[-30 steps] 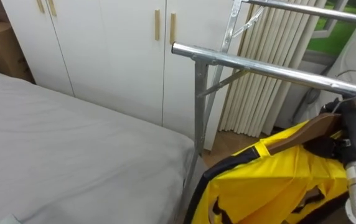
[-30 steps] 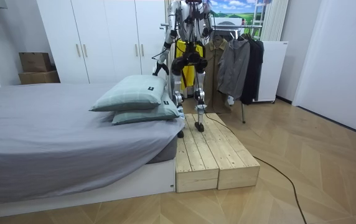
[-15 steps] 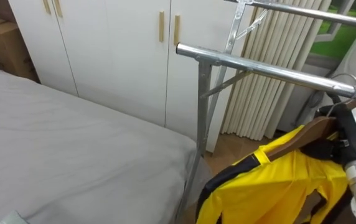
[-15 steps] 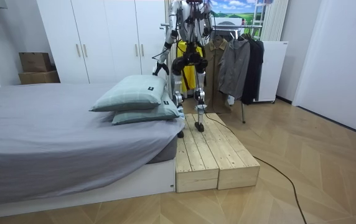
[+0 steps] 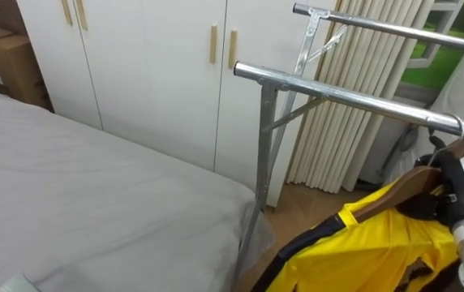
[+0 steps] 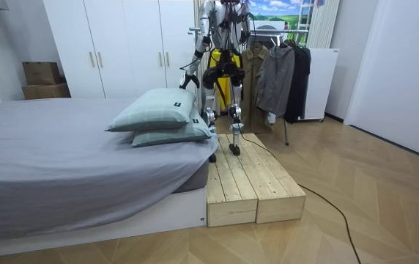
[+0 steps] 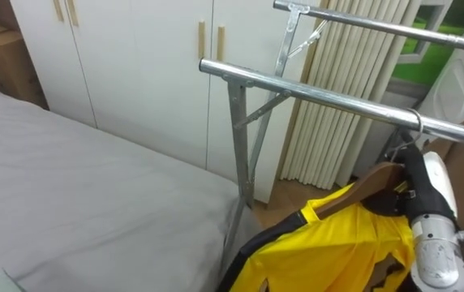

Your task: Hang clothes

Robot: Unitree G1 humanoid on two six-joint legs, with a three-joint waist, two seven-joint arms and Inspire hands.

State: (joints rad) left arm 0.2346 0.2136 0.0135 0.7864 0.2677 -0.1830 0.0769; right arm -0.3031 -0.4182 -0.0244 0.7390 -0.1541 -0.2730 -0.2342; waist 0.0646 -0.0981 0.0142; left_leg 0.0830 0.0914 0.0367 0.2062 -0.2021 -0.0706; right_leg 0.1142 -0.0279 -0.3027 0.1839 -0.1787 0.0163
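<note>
Yellow jacket (image 5: 362,243) on wood hanger (image 5: 410,180); right robot hand (image 5: 463,185) up nr rail (image 5: 354,96), curled round hanger.

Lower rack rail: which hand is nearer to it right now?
Right. The right hand is just under the lower rail, fingers round the wooden hanger carrying the yellow garment. The left hand hangs low at the robot's side, by the pillows.
</note>
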